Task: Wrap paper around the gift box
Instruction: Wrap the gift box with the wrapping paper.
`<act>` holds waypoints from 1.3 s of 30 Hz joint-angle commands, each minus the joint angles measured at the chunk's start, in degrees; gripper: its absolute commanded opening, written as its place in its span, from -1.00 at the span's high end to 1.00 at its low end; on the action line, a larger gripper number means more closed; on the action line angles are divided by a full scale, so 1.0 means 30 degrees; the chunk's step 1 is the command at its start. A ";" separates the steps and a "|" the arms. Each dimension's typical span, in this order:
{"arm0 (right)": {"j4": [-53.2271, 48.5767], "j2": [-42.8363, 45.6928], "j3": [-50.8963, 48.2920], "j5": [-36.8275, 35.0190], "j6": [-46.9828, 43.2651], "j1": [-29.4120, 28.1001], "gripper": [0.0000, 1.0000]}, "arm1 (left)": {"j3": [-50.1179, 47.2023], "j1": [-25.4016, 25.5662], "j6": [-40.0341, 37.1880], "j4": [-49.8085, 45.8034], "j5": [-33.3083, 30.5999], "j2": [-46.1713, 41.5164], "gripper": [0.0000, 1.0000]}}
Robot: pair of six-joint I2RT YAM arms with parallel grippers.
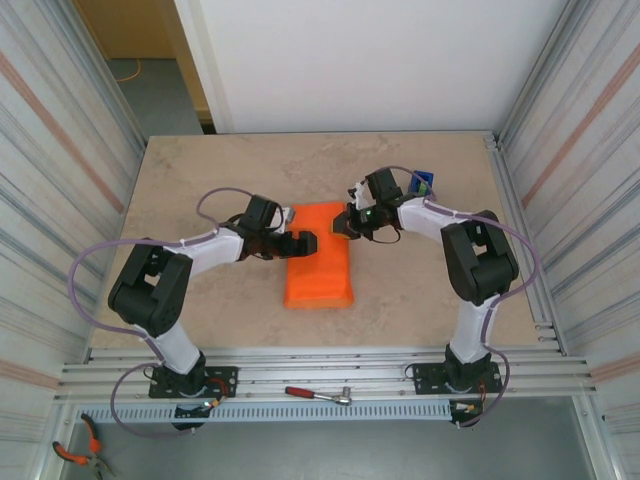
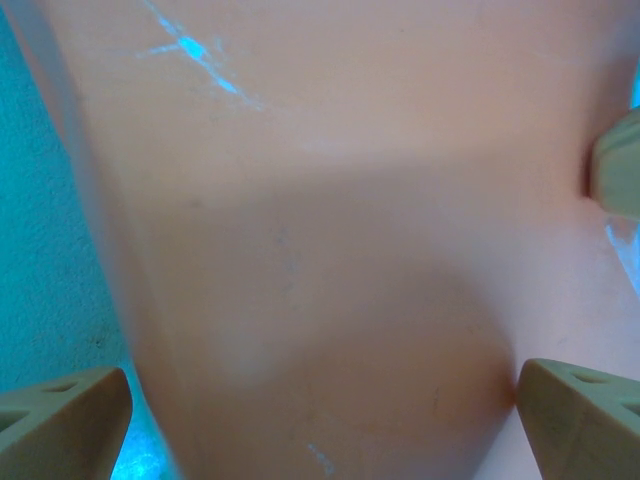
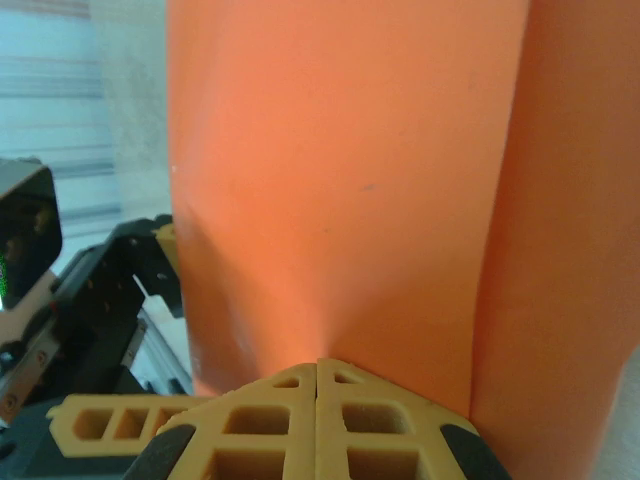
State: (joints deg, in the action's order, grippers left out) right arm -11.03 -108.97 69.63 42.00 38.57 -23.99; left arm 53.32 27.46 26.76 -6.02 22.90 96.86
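My left claw (image 1: 303, 243) hangs wide open at the left edge of the paper (image 1: 318, 272), which lies folded mid-table with its long axis running near to far, while my right claw (image 1: 343, 222), clenched tight, meets its far right corner.

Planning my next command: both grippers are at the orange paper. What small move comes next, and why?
Probably open the right gripper to let go of the paper. The left gripper's jaws stand open over the folded sheet, gripping nothing, while the right gripper is shut with its tips at the far right edge. Opening it would likely free that edge.
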 commanded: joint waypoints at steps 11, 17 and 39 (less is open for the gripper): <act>-0.0435 0.3215 -0.1382 -0.2798 0.0895 -0.0288 0.60 | 0.1080 -0.2032 0.0590 0.0080 0.1321 -0.2656 -0.98; -0.1353 0.5180 -0.1895 -0.4552 0.1134 -0.0386 -0.14 | 0.1401 -0.3066 0.0746 -0.0592 0.1489 -0.3880 -0.98; -0.4171 0.3462 0.1051 -0.8431 0.4059 -0.0764 -0.77 | 0.1701 -0.4024 0.0398 -0.2478 0.1802 -0.3529 -0.97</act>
State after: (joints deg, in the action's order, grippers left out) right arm -23.22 -96.12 72.66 18.81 48.36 -25.91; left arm 59.53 15.70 27.24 -12.45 25.52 85.23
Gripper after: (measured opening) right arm 0.884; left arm 0.989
